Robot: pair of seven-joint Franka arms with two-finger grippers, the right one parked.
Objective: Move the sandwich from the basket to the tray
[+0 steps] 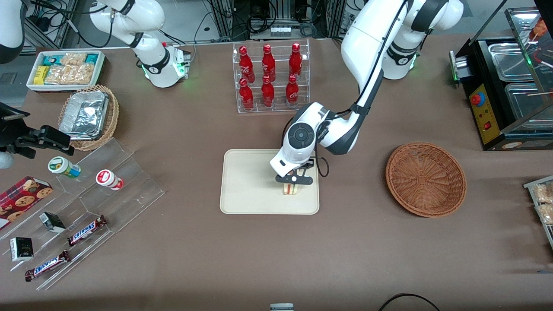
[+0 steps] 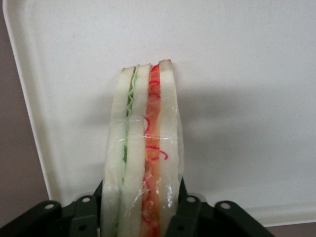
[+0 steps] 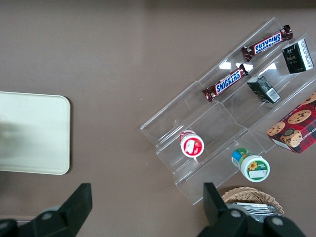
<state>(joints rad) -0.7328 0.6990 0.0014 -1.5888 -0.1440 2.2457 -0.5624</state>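
The sandwich (image 1: 291,189), a wrapped wedge of white bread with green and red-orange layers (image 2: 143,163), stands on its edge on the cream tray (image 1: 246,185), in the tray's half closest to the basket. My gripper (image 1: 294,180) hangs directly over it, its black fingers (image 2: 190,210) half open beside both bread faces, letting go of the sandwich. The tray's pale floor (image 2: 237,98) fills the wrist view under the sandwich. The reddish-brown woven basket (image 1: 425,178) sits empty on the table toward the working arm's end.
A clear rack of red bottles (image 1: 270,77) stands farther from the front camera than the tray. Stepped acrylic shelves with snack bars and cups (image 1: 86,207) and a wicker basket with a foil pan (image 1: 88,113) lie toward the parked arm's end. A black warmer cabinet (image 1: 505,86) stands past the basket.
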